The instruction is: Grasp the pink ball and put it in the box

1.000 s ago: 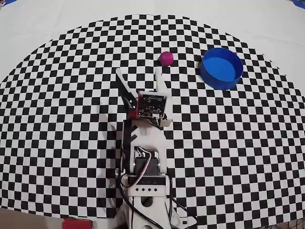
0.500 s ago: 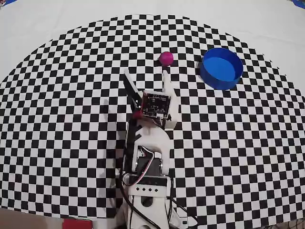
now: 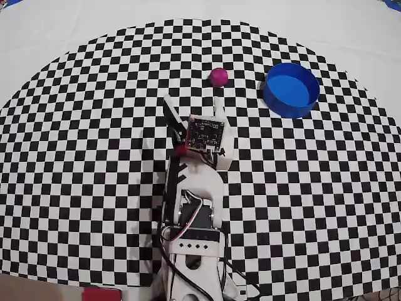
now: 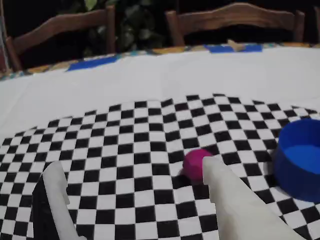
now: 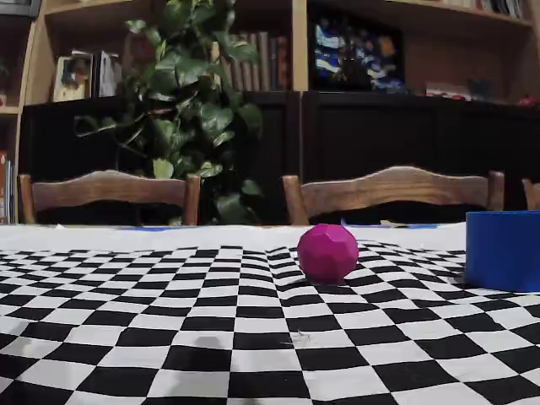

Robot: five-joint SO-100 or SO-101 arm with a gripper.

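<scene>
The pink ball [image 3: 218,76] lies on the checkered mat, apart from the blue box [image 3: 291,89] to its right in the overhead view. My gripper [image 3: 193,98] is open and empty, with its tips just short of the ball. In the wrist view the ball [image 4: 192,161] sits just beyond the right white finger [image 4: 220,190], which hides its right edge. It lies off the gap of the gripper [image 4: 130,167], and the box [image 4: 300,160] is at the right edge. The fixed view shows the ball [image 5: 327,251] and box [image 5: 503,249], not the gripper.
The arm's base [image 3: 191,251] stands at the mat's near edge. White tablecloth [image 3: 75,25] surrounds the checkered mat [image 3: 94,157]. Wooden chairs [image 5: 392,192], a plant [image 5: 190,101] and shelves stand beyond the table's far edge.
The open gripper has swung to the right in the overhead view, bringing its right finger in line with the ball. Ball and box have not moved.
</scene>
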